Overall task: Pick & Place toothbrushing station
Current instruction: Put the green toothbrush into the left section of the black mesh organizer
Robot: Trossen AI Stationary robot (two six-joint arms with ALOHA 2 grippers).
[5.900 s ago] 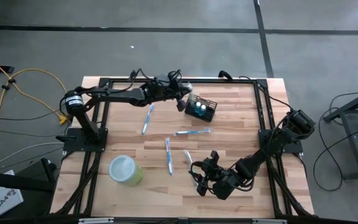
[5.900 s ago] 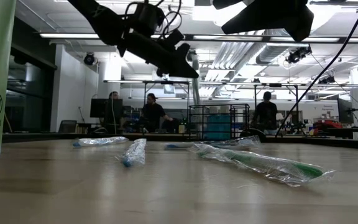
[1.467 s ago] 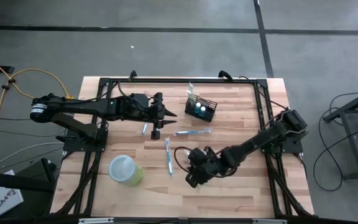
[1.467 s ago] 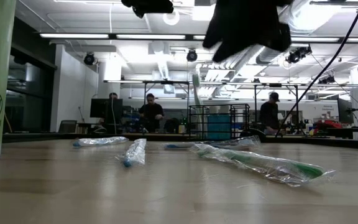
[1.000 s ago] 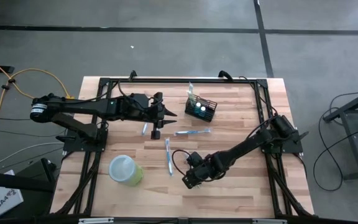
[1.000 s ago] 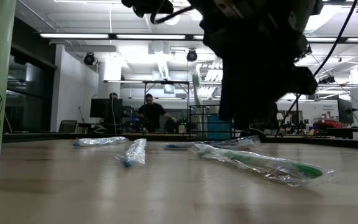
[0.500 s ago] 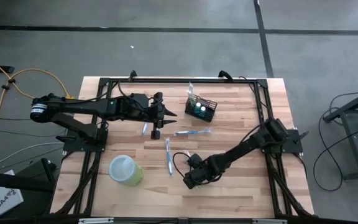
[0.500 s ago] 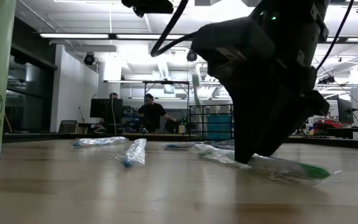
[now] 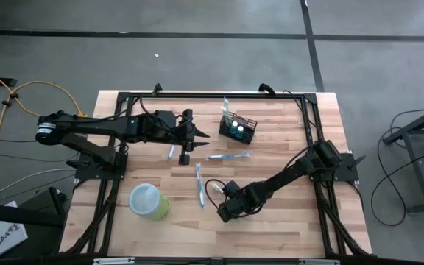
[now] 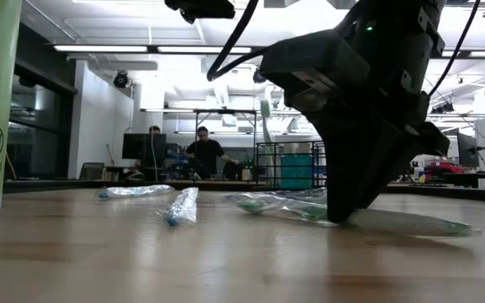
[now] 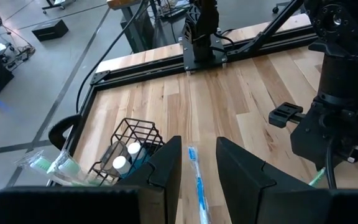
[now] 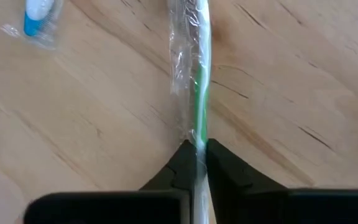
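Toothbrushing station (image 9: 238,129): small black wire-mesh basket on the far, right-of-middle part of the wooden table (image 9: 285,221); two white-capped items and two wrapped brushes stand in it.
Right gripper (image 9: 224,211): down at the table's near middle, fingers (image 12: 182,163) pinched together on a green toothbrush (image 12: 199,81) in clear wrap; the brush lies flat on the wood.
Left gripper (image 9: 201,135): held above the far-left part of the table, pointing toward the basket, fingers (image 11: 166,167) apart with nothing between them.
Blue toothbrush (image 9: 227,156): wrapped, lying just near of the basket.
Other wrapped brushes: one (image 9: 199,184) beside the right gripper's left, one (image 9: 174,144) under the left arm.
Light-green cup (image 9: 149,201): near-left, well apart from the basket.
Background: people (image 10: 203,151) at desks beyond the table in the low view.
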